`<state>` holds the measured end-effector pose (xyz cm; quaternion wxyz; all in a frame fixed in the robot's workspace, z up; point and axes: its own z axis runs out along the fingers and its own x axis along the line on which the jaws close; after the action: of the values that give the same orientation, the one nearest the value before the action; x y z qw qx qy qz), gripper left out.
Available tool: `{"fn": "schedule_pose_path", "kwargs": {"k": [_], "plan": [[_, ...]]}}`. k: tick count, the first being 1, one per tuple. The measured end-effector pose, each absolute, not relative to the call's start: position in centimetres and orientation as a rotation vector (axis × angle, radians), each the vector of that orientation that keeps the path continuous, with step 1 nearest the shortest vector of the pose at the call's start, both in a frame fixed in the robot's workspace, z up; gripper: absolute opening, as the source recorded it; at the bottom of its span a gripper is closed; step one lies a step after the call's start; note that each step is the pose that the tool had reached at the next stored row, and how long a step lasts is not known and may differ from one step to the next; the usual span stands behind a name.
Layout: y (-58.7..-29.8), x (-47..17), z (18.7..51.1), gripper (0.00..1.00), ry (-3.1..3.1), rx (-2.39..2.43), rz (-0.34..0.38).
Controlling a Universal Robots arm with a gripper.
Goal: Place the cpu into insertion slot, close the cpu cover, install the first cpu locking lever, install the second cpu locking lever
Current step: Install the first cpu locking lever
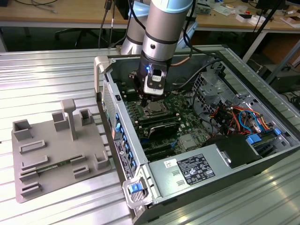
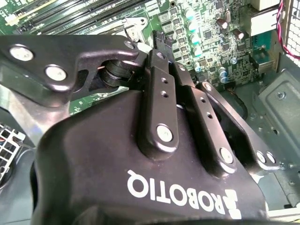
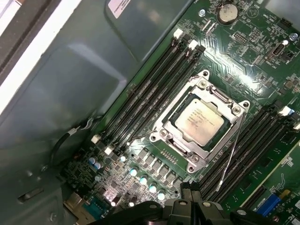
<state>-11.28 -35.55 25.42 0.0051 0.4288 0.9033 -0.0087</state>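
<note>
Closest to the lens in the second wrist view is the gripper (image 2: 157, 41), its black body and linkage bars in front of a green motherboard (image 2: 211, 51). It is drawn narrow, tapering almost to a point, and holds nothing. In the first wrist view the gripper (image 3: 192, 200) hangs near 1 corner of the insertion slot (image 3: 205, 84), apart from it. The cpu (image 3: 199, 121) lies flat in that slot, silver top up, and the cpu cover (image 3: 180, 146) lies down around it, the chip showing through its cut-out. 1 thin wire lever (image 3: 230, 152) runs beside the cover's edge, its free end out over long black memory slots (image 3: 255, 140). In the upper middle of the exterior view the arm (image 1: 161, 28) points down into an open computer case (image 1: 117, 117), with the gripper (image 1: 151, 99) just above the cpu (image 1: 153, 109). A grey fixture (image 1: 56, 154) sits on the slatted table (image 1: 47, 70) at the exterior view's left.
</note>
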Motion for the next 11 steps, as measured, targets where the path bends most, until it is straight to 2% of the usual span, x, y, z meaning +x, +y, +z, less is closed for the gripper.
{"fn": "schedule_pose_path", "kwargs": {"k": [11], "plan": [[-35.55, -11.28, 25.42, 0.11, 2.893, 1.195, -0.026]]}}
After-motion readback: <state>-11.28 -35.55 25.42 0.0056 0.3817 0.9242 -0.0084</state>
